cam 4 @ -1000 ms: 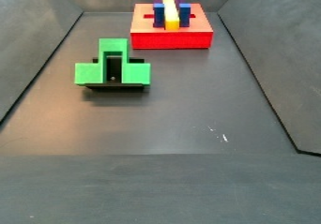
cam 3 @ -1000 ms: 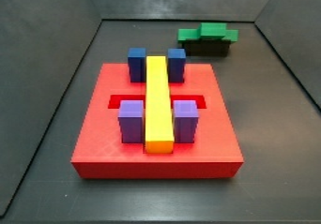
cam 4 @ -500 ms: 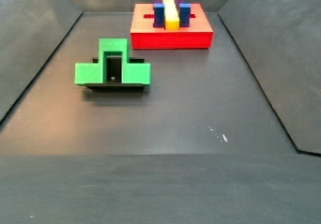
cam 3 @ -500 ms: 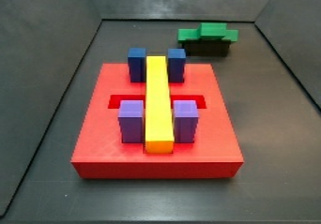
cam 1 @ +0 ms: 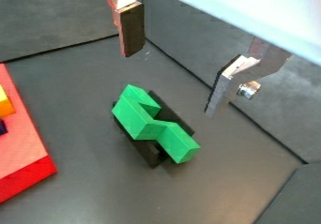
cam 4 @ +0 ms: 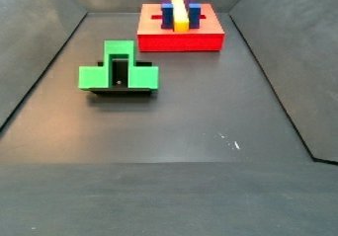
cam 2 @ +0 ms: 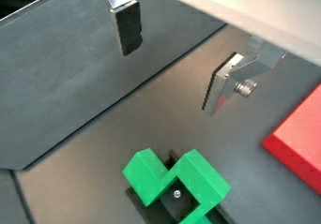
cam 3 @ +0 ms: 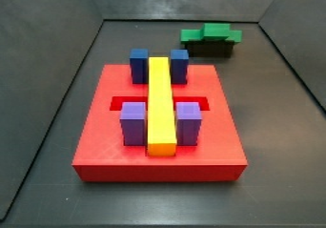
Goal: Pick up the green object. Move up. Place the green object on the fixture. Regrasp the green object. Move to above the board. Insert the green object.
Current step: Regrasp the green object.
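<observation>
The green object (cam 4: 119, 75) rests on top of the dark fixture (cam 4: 122, 93) on the black floor, apart from the red board (cam 4: 183, 41). Both side views show it, the green object (cam 3: 211, 32) on the fixture (cam 3: 212, 49). My gripper does not show in the side views. In both wrist views my gripper (cam 1: 175, 57) (cam 2: 174, 54) hangs open and empty, well above the floor. The green object (cam 1: 153, 125) (cam 2: 175, 178) lies below and off to one side of the fingers, not between them.
The board carries a long yellow bar (cam 3: 159, 98), two blue blocks (cam 3: 139, 64) and two purple blocks (cam 3: 133, 125). Sloped dark walls (cam 4: 34, 72) enclose the floor. In the wrist views the board's red edge (cam 1: 19, 162) (cam 2: 301, 139) lies beside the fixture.
</observation>
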